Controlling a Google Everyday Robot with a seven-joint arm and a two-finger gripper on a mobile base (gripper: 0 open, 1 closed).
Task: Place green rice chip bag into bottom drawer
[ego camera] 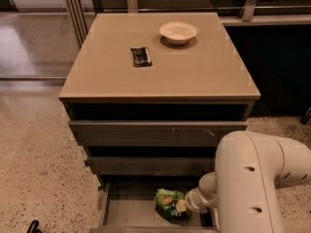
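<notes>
As the bottom drawer point(130, 213) stands pulled out, contents: green rice chip bag point(167, 200) inside.
Gripper point(183, 207): touching the bag's right edge; grip cannot be told.
Cabinet top point(194, 74): bowl point(178, 32), black packet point(141, 56).

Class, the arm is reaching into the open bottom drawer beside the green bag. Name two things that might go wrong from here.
1. The gripper is right against the green bag in the bottom drawer; pulling back may drag the bag out.
2. The arm reaches in just below the middle drawer; rising too early could hit it.
</notes>
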